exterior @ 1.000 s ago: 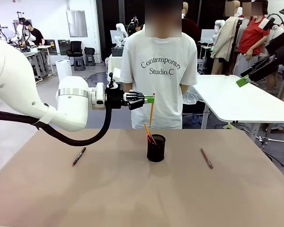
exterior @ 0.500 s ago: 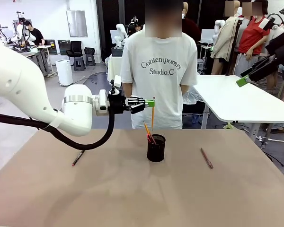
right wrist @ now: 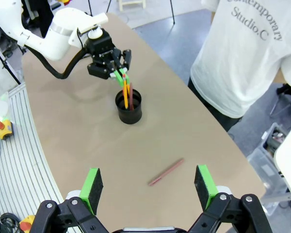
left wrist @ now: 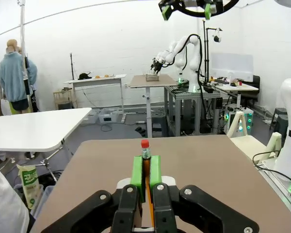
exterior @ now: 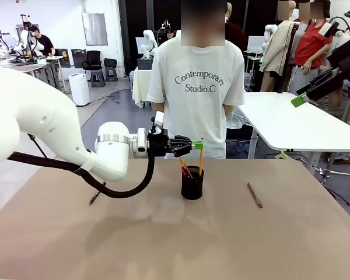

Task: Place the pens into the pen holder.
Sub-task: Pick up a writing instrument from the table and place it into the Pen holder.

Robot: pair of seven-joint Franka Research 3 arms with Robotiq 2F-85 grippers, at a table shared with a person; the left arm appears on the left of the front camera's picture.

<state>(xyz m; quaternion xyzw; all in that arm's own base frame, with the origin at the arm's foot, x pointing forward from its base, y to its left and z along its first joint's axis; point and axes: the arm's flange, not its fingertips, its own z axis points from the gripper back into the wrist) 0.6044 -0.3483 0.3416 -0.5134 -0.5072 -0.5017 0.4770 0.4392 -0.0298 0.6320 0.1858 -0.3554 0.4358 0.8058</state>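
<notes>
Over the middle of the table [exterior: 163,245], I am watching the left gripper [exterior: 197,144] pinching an orange pencil [exterior: 200,158] tight between its green pads. It is holding the pencil upright, with the lower end dipping into the mouth of the black mesh pen holder [exterior: 192,185]. In the left wrist view the pencil's red tip is poking out just past the pads. A second orange pencil [exterior: 181,160] is already leaning inside the holder, with a darker stick beside it that I cannot make out clearly. A black pen with red ends [exterior: 97,193] is lying flat on the table well to the left of the holder, partly behind the left arm. A reddish-brown pen [exterior: 255,195] is lying flat well to the right. The right gripper [right wrist: 148,183] is hanging high above the table with its jaws spread wide, gripping nothing. A person [exterior: 195,81] in a white T-shirt is standing at the far edge.
</notes>
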